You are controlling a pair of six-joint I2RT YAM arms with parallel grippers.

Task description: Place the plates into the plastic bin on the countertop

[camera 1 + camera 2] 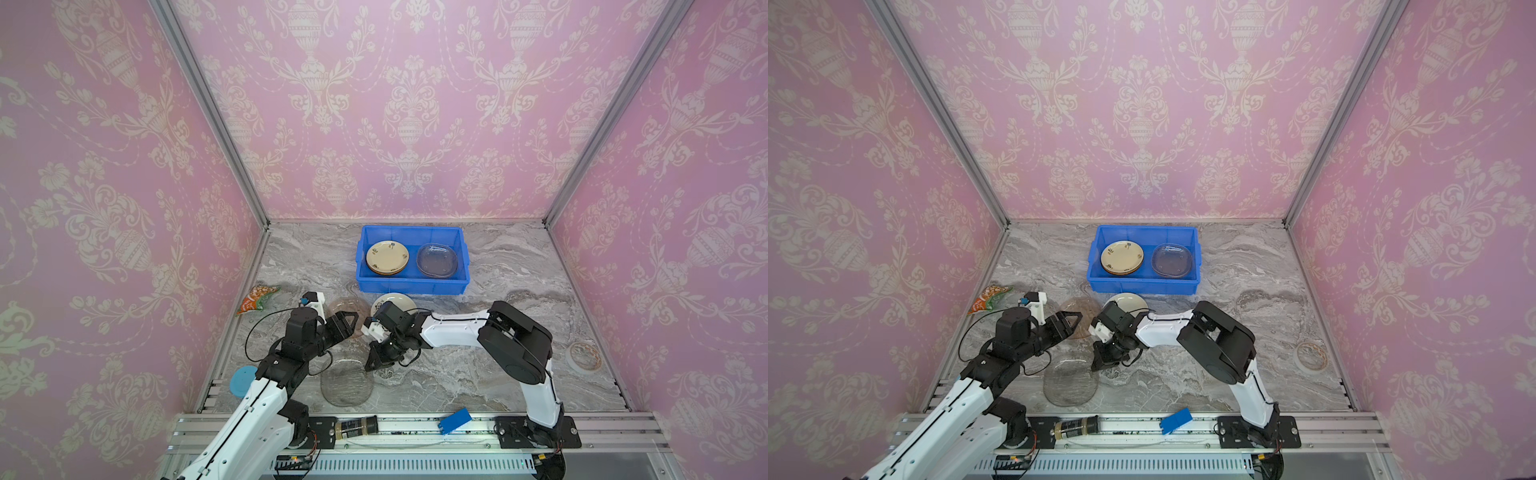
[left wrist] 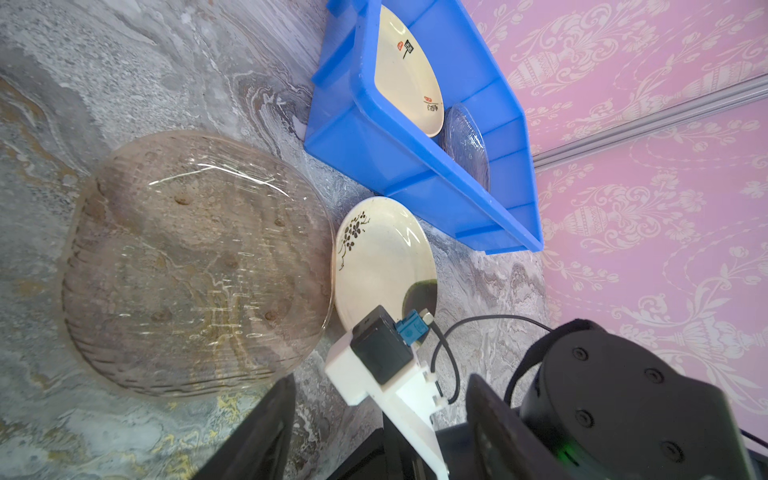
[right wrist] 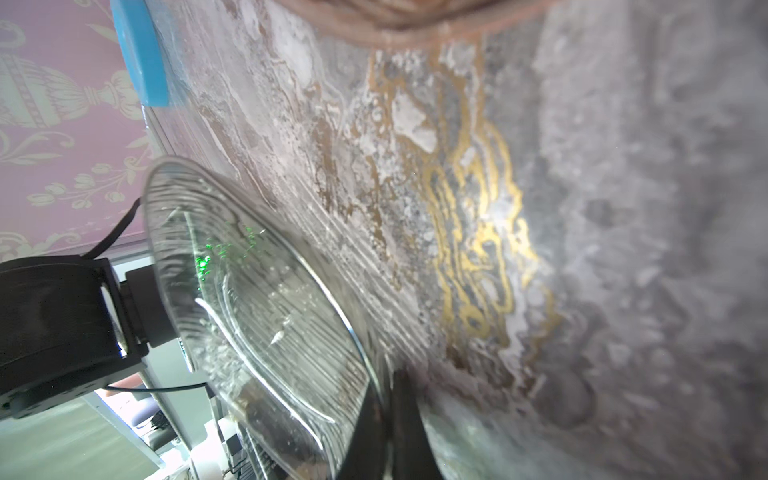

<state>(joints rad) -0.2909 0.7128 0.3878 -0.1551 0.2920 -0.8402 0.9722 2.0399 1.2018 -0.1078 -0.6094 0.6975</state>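
Three plates [image 1: 395, 300] lie on countertop [image 1: 478, 365], 6 o'clock of plastic bin [image 1: 411, 286]. My R gripper [image 1: 372, 366] pinches clear glass plate [image 1: 347, 386] at its 2 o'clock rim, prob. only purchase on flat glass; L gripper [image 1: 348, 322] gapes empty.

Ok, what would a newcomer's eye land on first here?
The bright blue plastic bin at the back of the countertop, holding a cream plate stack and a clear glass plate. Then the pink patterned walls around, and, near the front, the right gripper shut on the rim of a ribbed glass plate.
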